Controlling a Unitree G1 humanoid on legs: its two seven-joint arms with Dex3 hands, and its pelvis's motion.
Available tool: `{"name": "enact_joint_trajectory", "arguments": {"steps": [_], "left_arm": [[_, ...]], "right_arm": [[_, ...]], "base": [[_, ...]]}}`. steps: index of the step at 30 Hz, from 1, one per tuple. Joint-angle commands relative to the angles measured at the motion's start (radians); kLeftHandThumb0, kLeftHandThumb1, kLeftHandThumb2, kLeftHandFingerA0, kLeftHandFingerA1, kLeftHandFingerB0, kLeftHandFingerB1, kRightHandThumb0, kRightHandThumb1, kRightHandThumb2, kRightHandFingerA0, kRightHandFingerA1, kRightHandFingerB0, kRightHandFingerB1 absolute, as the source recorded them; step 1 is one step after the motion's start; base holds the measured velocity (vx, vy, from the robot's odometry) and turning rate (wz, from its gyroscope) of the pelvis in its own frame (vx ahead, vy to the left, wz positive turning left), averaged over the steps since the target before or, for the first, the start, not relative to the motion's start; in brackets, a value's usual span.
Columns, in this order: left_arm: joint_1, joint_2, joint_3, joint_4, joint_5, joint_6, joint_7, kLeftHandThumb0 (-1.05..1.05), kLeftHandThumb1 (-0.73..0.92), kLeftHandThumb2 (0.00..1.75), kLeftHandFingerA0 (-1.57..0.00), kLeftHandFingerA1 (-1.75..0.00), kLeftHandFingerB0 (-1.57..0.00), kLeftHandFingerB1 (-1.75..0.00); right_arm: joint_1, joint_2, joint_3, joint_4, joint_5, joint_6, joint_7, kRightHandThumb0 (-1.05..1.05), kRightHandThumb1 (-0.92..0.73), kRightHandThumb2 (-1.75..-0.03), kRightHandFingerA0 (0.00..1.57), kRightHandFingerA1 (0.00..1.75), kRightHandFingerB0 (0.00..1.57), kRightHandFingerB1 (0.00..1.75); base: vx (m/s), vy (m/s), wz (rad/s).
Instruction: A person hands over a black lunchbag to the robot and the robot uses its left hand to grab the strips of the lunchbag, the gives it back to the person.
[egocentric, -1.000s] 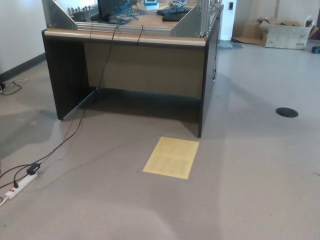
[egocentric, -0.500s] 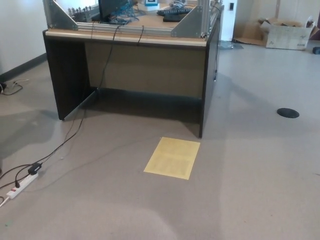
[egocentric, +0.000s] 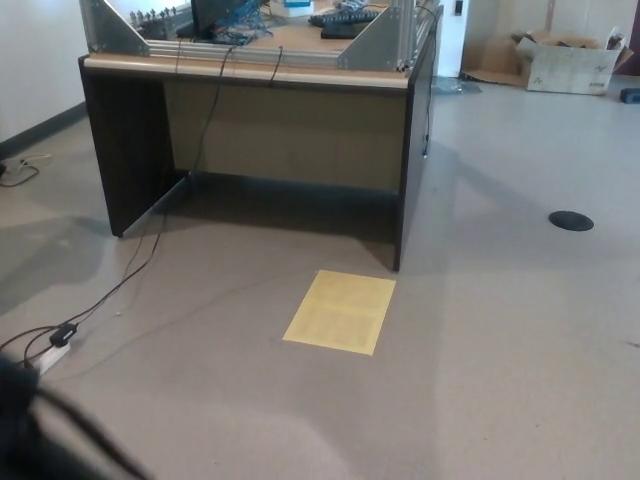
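Head view over a grey floor (egocentric: 500, 380). No readable brand, label or writing anywhere; the yellow sheet (egocentric: 340, 311) lying flat on the floor carries faint print too small to read. A dark, blurred mass (egocentric: 45, 430) fills the bottom left corner; cannot tell whether it is the lunchbag, its straps or a robot hand. The right hand is out of view, and neither hand's state can be read from this view. A desk (egocentric: 280, 130) with dark side panels and a tan front panel stands at upper centre, with an aluminium frame (egocentric: 385, 40) and tangled cables on its top. A black cable (egocentric: 150, 250) drops from the desk edge and runs across the floor to a white power strip (egocentric: 52, 352) at left, just beside the blurred mass. The sheet lies just in front of the desk's right panel. A round black floor cover (egocentric: 571, 221) sits at right, well apart from the desk. A cardboard box (egocentric: 565, 62) stands at far upper right. Open floor spans the right half and the lower centre.
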Motion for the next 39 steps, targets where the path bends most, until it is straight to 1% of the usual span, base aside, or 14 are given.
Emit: {"name": "enact_joint_trajectory", "arguments": {"steps": [1,4,6,9,10,15,18,22,25,28,33,35,36,39], "left_arm": [[-0.265,0.036,-0.051,-0.032,0.050,0.053,-0.115,-0.13,0.63,0.56,-0.75,-1.75,-0.53,-1.70],[-0.373,0.002,-0.096,-0.042,0.016,0.067,-0.219,-0.14,0.63,0.56,-0.74,-1.75,-0.50,-1.72],[-0.480,-0.032,-0.147,-0.056,0.051,0.088,-0.256,-0.15,0.57,0.54,-0.81,-1.75,-0.57,-1.72],[-0.528,-0.071,-0.184,-0.064,0.065,0.119,-0.272,-0.17,0.59,0.55,-0.80,-1.75,-0.57,-1.72],[-0.571,-0.099,-0.212,-0.057,0.084,0.130,-0.278,-0.20,0.61,0.55,-0.79,-1.75,-0.54,-1.72],[-0.730,-0.203,-0.296,0.011,0.108,0.177,-0.291,-0.21,0.58,0.55,-0.83,-1.75,-0.58,-1.71],[-0.731,-0.247,-0.322,-0.009,0.123,0.215,-0.291,-0.21,0.57,0.54,-0.82,-1.75,-0.58,-1.71],[-0.755,-0.346,-0.349,0.017,0.121,0.272,-0.285,-0.20,0.54,0.55,-0.80,-1.75,-0.59,-1.67],[-0.749,-0.366,-0.353,0.013,0.105,0.265,-0.307,-0.19,0.54,0.54,-0.83,-1.75,-0.61,-1.66],[-0.734,-0.386,-0.367,0.009,0.110,0.258,-0.306,-0.19,0.57,0.54,-0.77,-1.75,-0.56,-1.71],[-0.634,-0.385,-0.392,-0.091,0.136,0.282,-0.326,-0.17,0.53,0.53,-0.82,-1.75,-0.60,-1.69],[-0.588,-0.351,-0.397,-0.130,0.157,0.285,-0.342,-0.20,0.53,0.56,-0.89,-1.71,-0.72,-1.54],[-0.577,-0.348,-0.396,-0.139,0.155,0.285,-0.346,-0.19,0.54,0.55,-0.85,-1.71,-0.69,-1.55],[-0.567,-0.334,-0.380,-0.150,0.138,0.282,-0.361,-0.19,0.54,0.54,-0.84,-1.73,-0.68,-1.59]], "right_arm": [[-0.011,-0.012,-0.011,0.004,0.004,0.017,-0.021,-0.40,-0.68,-0.60,0.55,0.43,0.52,0.41],[0.007,-0.018,-0.015,-0.008,0.011,0.021,-0.007,-0.40,-0.69,-0.60,0.53,0.42,0.50,0.41],[0.009,-0.017,-0.016,-0.011,0.010,0.027,-0.011,-0.40,-0.69,-0.60,0.54,0.42,0.50,0.41],[0.022,-0.019,-0.015,-0.016,0.008,0.025,-0.013,-0.39,-0.68,-0.60,0.55,0.43,0.51,0.41],[0.025,-0.018,-0.019,-0.019,0.012,0.026,-0.013,-0.39,-0.68,-0.60,0.56,0.43,0.51,0.41],[0.011,-0.007,-0.045,-0.001,0.036,0.005,-0.007,-0.38,-0.67,-0.59,0.58,0.45,0.51,0.42],[0.059,-0.012,-0.043,-0.013,0.028,-0.017,0.000,-0.37,-0.67,-0.59,0.58,0.46,0.49,0.42],[0.071,-0.007,-0.048,-0.017,0.039,-0.024,0.019,-0.36,-0.67,-0.60,0.56,0.46,0.47,0.42],[0.064,0.004,-0.033,-0.008,0.023,-0.020,0.007,-0.36,-0.66,-0.59,0.58,0.46,0.49,0.42],[0.046,0.014,-0.019,-0.001,0.016,0.001,0.015,-0.39,-0.67,-0.59,0.58,0.46,0.49,0.42],[0.056,0.000,-0.001,0.002,0.002,0.000,0.010,-0.39,-0.67,-0.59,0.57,0.46,0.49,0.42],[0.049,0.002,0.001,0.008,0.006,-0.003,0.020,-0.38,-0.67,-0.60,0.56,0.46,0.47,0.42],[0.054,0.004,0.002,0.011,0.006,-0.007,0.018,-0.39,-0.66,-0.59,0.56,0.46,0.49,0.43],[0.061,0.016,0.005,0.019,0.008,-0.016,0.013,-0.38,-0.66,-0.59,0.57,0.46,0.50,0.43]], "base": [[0.00,0.000,0.00],[0.00,0.000,0.00],[0.00,0.000,0.00],[0.00,0.000,0.00],[0.00,0.000,0.00],[0.00,0.000,0.00],[0.00,0.000,0.00],[0.00,0.000,0.00],[0.00,0.000,0.00],[0.00,0.000,0.00],[0.00,0.000,0.00],[0.00,0.000,0.00],[0.00,0.000,0.00],[0.00,0.000,0.00]]}}
